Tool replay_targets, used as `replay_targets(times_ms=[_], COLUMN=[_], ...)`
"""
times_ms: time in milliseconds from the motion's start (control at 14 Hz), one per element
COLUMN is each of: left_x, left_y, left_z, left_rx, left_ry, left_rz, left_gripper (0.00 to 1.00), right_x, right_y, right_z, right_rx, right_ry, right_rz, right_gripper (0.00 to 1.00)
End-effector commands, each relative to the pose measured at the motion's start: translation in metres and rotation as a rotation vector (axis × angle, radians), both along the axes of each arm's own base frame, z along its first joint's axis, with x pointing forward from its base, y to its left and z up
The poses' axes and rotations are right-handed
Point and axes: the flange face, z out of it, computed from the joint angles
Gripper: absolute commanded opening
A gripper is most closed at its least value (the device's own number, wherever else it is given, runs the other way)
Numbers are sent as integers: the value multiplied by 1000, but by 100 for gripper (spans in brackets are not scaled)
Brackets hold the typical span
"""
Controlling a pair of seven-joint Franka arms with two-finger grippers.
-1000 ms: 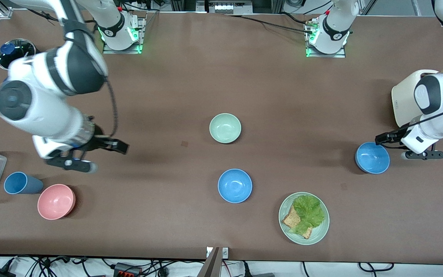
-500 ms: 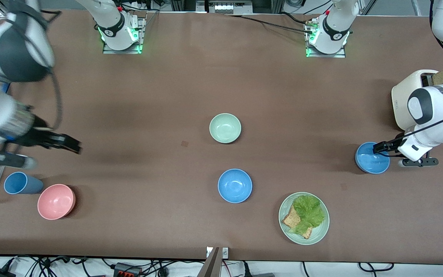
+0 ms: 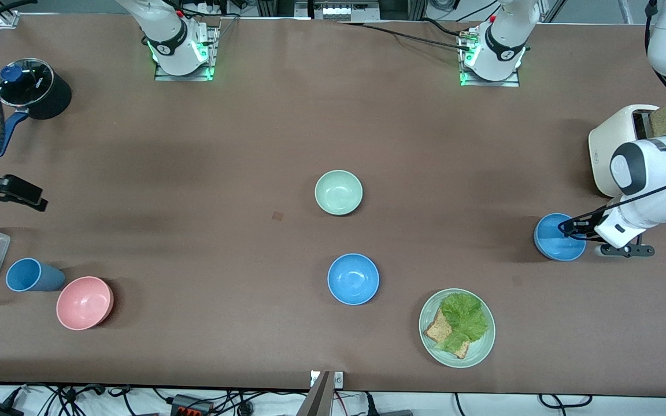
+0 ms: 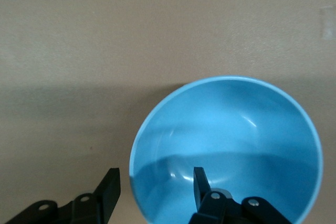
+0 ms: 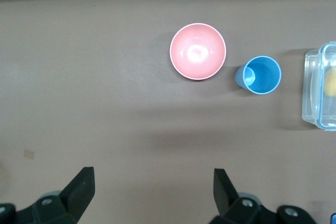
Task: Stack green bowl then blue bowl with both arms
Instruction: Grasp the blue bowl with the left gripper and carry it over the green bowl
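Bowls first: we have the left gripper [image 3: 566, 227] spread wide across the wall of the blue bowl [image 3: 558, 240] at the left arm's end of the table, one finger [image 4: 201, 183] inside and the other outside the rim. To do this well we should sink a little further so the pads bite below the lip, close squarely, then lift straight up before travelling to the green bowl [image 3: 339, 192], which sits well apart toward the middle of the table. A second blue bowl [image 3: 353, 279] lies nearer the front camera than the green one. All three look empty. The right gripper [image 5: 152, 190] waits wide open, holding nothing, over bare table at the right arm's end; under its camera are an empty pink bowl [image 5: 198, 51], an empty blue cup [image 5: 259, 75] and a clear lidded box [image 5: 321, 86] with something yellow inside.
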Motion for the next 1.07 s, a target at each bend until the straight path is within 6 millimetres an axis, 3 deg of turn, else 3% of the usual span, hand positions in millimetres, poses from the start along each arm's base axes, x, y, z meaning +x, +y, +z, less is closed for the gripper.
replay_targets(times_ms=[0, 357, 571, 714, 1000], left_x=[5, 4, 6, 7, -5], left_y=[6, 4, -11, -37, -87], left_z=[-2, -1, 16, 37, 101], left_rx=[11, 9, 0, -15, -28], left_ry=[-11, -2, 29, 66, 169], left_rz=[-27, -30, -50, -90, -124], left_gripper=[52, 19, 1, 0, 0], right_x=[-19, -35, -60, -69, -72], right_y=[0, 1, 3, 5, 2], right_z=[5, 3, -6, -6, -13], right_rx=[-5, -5, -6, -19, -15], right_ry=[34, 69, 65, 69, 84], right_rz=[39, 32, 35, 41, 32], right_gripper=[100, 100, 100, 100, 100])
